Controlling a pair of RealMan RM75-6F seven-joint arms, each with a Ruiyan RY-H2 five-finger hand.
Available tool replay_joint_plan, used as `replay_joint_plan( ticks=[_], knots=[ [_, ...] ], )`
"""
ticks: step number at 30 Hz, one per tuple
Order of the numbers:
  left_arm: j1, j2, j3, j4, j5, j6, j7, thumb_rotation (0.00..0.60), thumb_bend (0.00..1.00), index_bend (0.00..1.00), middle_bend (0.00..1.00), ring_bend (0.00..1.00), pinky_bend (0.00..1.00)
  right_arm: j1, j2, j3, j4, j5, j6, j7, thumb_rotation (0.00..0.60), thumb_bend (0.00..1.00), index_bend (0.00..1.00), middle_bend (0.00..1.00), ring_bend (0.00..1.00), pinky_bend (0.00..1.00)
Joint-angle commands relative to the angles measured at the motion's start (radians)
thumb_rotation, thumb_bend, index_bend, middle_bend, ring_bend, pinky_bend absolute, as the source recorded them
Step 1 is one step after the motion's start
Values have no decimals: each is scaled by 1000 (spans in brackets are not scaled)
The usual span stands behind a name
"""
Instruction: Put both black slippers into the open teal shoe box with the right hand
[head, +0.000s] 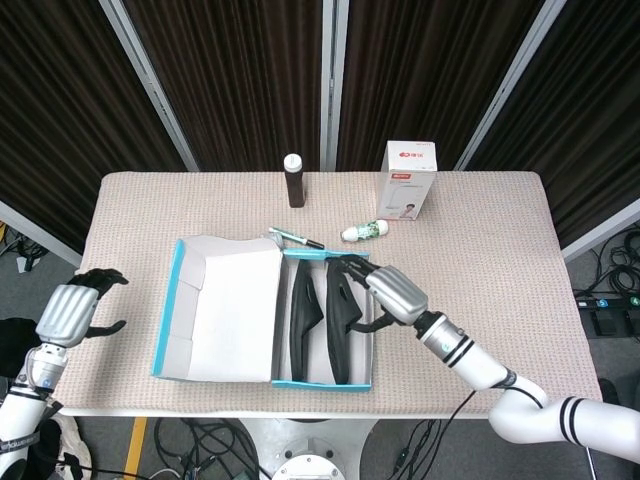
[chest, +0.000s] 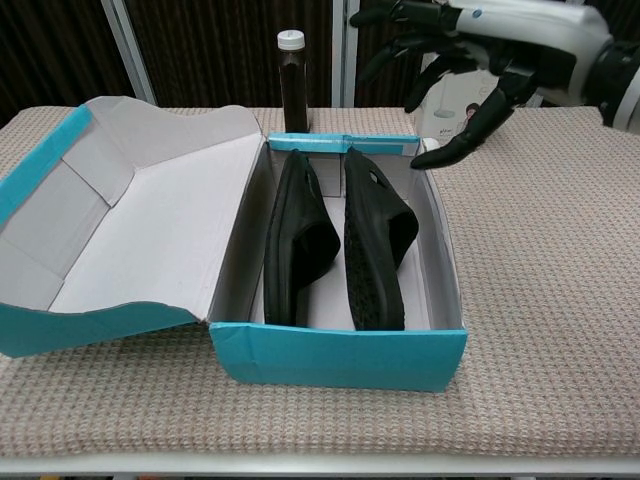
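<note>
Two black slippers lie side by side inside the teal shoe box (chest: 340, 358) (head: 362, 262): the left slipper (chest: 298, 237) (head: 303, 322) and the right slipper (chest: 374, 235) (head: 341, 318), both on their sides. My right hand (chest: 470, 50) (head: 388, 293) hovers above the box's far right corner with fingers spread, holding nothing. The box lid (chest: 130, 220) (head: 228, 310) lies folded open to the left. My left hand (head: 75, 310) hangs off the table's left edge, fingers apart, empty.
A dark bottle with a white cap (chest: 292, 80) (head: 294, 181) stands behind the box. A white carton (head: 411, 180) (chest: 444, 60) stands at the back right. A pen (head: 296, 238) and a small green-white bottle (head: 365, 231) lie just behind the box.
</note>
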Motion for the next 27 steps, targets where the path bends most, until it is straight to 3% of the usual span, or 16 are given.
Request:
replay_joint_plan(
  ticks=[1,7,16,27],
  knots=[
    [0,1,-2,0,-2,2,4,600,133,318,258,219,326,-55,28,3,58,2,82,-119,600,9,18,191,32,245],
    [1,5,-8,-2,-7,6,13,600,134,318,258,219,326,-147,22,-20,155,28,194,-350,600,14,18,139,0,132],
    [3,3,-12,0,-9,17,25,600,133,318,258,219,326,-303,61,-60,149,111,312,-559,600,11,17,62,0,31],
    [2,4,-31,2,-21,34,80,600,134,318,258,219,325,-415,85,-87,123,164,345,-563,600,12,17,36,0,5]
  ],
)
